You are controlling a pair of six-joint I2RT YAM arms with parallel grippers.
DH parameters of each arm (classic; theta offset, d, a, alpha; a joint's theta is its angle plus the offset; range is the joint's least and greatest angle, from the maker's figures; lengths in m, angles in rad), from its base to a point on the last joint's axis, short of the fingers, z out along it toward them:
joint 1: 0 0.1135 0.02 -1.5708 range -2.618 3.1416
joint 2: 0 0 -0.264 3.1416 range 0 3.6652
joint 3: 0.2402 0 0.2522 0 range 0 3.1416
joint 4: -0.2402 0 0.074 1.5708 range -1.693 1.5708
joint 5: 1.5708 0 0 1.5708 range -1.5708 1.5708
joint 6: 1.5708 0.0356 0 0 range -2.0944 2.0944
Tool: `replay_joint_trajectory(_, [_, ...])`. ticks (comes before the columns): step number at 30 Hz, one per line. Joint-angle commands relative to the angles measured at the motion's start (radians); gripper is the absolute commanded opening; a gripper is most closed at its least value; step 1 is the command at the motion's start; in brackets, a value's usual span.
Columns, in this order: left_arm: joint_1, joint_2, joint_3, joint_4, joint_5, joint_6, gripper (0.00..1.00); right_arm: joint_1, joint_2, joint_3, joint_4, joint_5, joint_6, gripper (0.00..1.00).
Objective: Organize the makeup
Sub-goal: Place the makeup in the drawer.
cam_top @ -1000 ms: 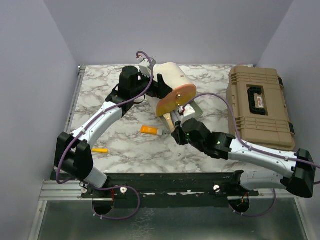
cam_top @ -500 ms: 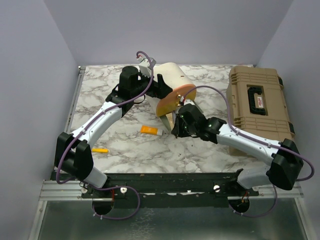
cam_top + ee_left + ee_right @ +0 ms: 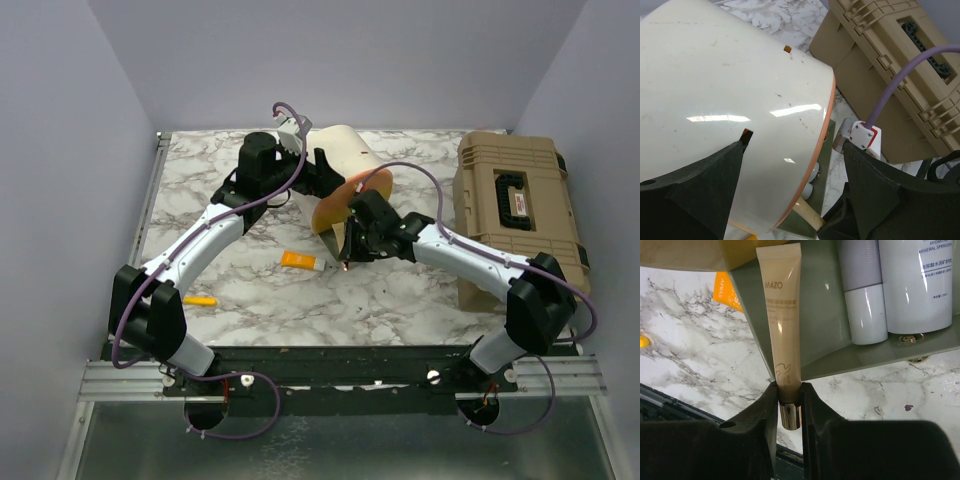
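The right gripper (image 3: 789, 399) pinches the gold tube (image 3: 784, 325) just above its cap, the tube's body lying on the olive tray (image 3: 825, 315) of the cream-and-orange round case (image 3: 345, 170), which the left gripper (image 3: 796, 147) clasps, tilted. The lilac tube (image 3: 862, 285) and whitish tube (image 3: 917, 280) lie in the tray at 3 o'clock of the gold one; the orange tube (image 3: 300, 261) lies on the table (image 3: 300, 300) at 7 o'clock of the case.

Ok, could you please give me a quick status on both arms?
Left gripper shut on case. Right gripper shut on gold tube, end at tray, beside two tubes. No obstruction seen.
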Motion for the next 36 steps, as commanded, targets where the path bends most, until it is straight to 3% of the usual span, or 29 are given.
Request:
replay_joint_trajectory(1, [-0.004, -0.010, -0.005, -0.066, 0.018, -0.006, 0.83, 0.000, 0.011, 0.009, -0.011, 0.007, 0.023, 0.07])
replay_joint_trajectory(12, [-0.003, -0.015, -0.008, -0.066, 0.013, -0.002, 0.83, -0.003, 0.022, 0.002, 0.031, 0.001, 0.050, 0.10])
replay_joint_trajectory(14, [-0.003, -0.016, -0.009, -0.066, 0.015, -0.001, 0.83, -0.003, 0.003, -0.013, 0.047, 0.014, 0.058, 0.21])
replay_joint_trajectory(15, [-0.003, -0.016, -0.009, -0.066, 0.017, -0.001, 0.83, -0.003, -0.007, -0.020, 0.054, 0.027, 0.061, 0.22])
replay_joint_trajectory(21, [-0.003, -0.037, -0.018, -0.066, -0.017, 0.006, 0.83, -0.005, -0.054, -0.041, 0.051, 0.098, 0.053, 0.20])
replay_joint_trajectory(36, [-0.003, -0.024, -0.017, -0.066, 0.002, -0.004, 0.83, -0.051, -0.040, -0.030, 0.133, 0.081, 0.118, 0.22])
